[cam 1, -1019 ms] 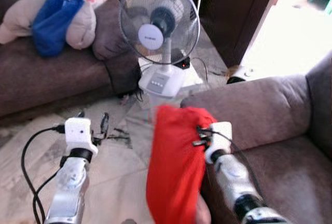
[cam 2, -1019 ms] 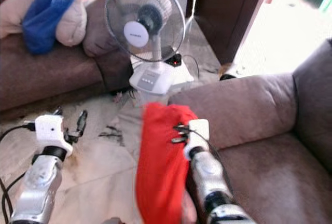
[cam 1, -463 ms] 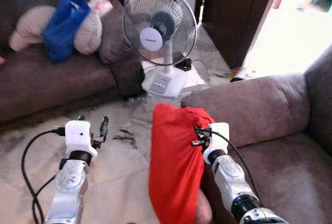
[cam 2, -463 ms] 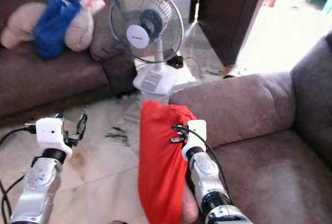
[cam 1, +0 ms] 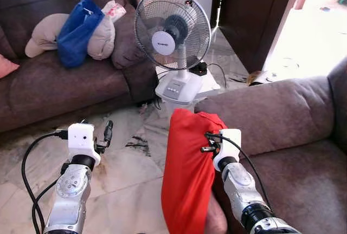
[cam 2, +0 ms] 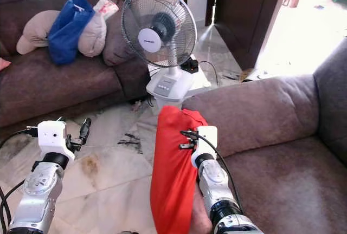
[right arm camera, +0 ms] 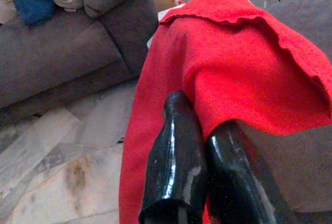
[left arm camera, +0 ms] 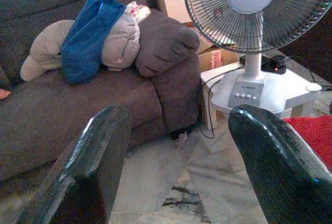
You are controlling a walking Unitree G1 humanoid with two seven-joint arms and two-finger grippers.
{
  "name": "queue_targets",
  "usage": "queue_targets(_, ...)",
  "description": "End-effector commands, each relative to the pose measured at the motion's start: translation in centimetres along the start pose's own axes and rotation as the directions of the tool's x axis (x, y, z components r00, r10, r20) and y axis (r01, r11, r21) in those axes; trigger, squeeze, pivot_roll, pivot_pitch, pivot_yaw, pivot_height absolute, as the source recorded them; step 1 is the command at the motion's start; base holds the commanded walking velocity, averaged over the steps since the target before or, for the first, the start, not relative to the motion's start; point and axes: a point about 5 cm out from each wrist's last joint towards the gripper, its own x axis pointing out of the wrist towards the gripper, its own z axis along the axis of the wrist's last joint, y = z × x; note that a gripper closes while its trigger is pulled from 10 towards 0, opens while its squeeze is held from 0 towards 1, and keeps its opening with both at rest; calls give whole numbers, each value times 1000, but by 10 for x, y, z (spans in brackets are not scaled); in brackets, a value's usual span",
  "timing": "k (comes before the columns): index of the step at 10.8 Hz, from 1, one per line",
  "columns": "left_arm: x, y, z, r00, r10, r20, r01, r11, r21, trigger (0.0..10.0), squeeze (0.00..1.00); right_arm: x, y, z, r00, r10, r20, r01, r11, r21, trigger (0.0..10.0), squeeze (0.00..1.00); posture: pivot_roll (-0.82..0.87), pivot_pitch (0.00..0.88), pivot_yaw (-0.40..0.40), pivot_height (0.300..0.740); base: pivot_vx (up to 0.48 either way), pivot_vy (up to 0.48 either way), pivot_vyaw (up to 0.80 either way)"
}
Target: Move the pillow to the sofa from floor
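1. Since a second ago the whole scene has slid rightward and sharpened, which is the camera turning; against the near sofa's arm the red pillow (cam 1: 187, 174) hangs much as it did, at the same height beside the armrest.
2. Right gripper (right arm camera: 199, 146) has its jaws pressed together on a fold of the pillow, which hangs off the floor in a long drape.
3. Upper edge of the pillow sits level with the top of the near sofa's armrest (cam 1: 271, 112), touching or just beside its front corner; its lower end dangles beside the sofa's side.
4. Seat cushion (cam 1: 312, 185) of the near sofa lies to the robot's right of the pillow, on the near side of the armrest.
5. Left gripper (cam 1: 105, 135) is held out over the marble floor (cam 1: 127, 177), jaws spread apart, gripping nothing.
6. Standing fan (cam 1: 173, 33) is ahead on its white base, near the pillow's top edge but apart from it.
7. Far sofa (cam 1: 59, 85) carries a blue bag (cam 1: 78, 31) and beige cushions (cam 1: 103, 36).
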Motion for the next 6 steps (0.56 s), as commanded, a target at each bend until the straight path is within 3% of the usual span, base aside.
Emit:
queue_targets(1,0,3,-2,1000,7,-16,-7,1000,0,10000,0,9,2,28,992,7,126,-5,1000,-19,10000,0,126,78,98,740,0,315,0)
queue_targets(6,1,6,-3,1000,17,-21,-17,1000,-6,10000,0,11,2,34,991,-4,137,7,1000,-17,10000,0,135,96,92,740,0,467,0)
